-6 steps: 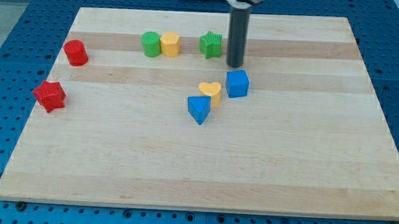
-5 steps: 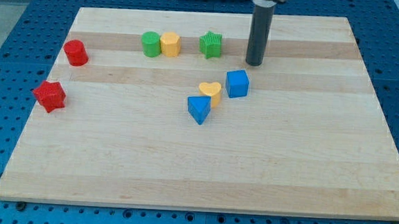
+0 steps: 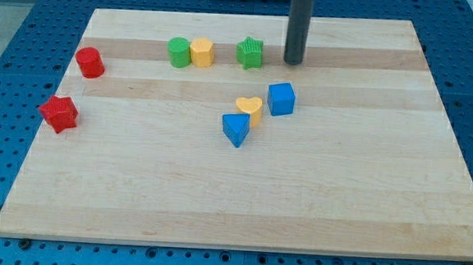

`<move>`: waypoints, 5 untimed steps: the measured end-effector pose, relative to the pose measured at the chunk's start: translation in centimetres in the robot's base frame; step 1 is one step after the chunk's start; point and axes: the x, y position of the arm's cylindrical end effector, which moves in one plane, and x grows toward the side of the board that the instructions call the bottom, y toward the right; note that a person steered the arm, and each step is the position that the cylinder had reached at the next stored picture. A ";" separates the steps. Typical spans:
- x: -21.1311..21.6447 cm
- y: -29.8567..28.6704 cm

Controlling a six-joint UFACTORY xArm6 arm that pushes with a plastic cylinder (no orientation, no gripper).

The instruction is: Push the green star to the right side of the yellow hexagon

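Observation:
The green star (image 3: 250, 53) lies near the view's top centre of the wooden board (image 3: 365, 190). The yellow hexagon (image 3: 202, 52) sits to its left with a gap between them, and touches a green round block (image 3: 178, 52) on its own left. My tip (image 3: 293, 63) is on the board to the right of the green star, a short gap away and not touching it. The rod rises straight up out of the view's top.
A yellow heart (image 3: 251, 109), a blue cube (image 3: 281, 98) and a blue triangular block (image 3: 236, 129) cluster below the star. A red cylinder (image 3: 89, 62) and a red star (image 3: 59, 113) lie at the view's left.
My tip swung right from beside the green star, then moved toward the view's top and slightly back left. No block has moved.

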 end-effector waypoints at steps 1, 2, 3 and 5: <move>-1.0 0.7; -1.0 -1.5; -1.0 -4.6; -1.0 -9.6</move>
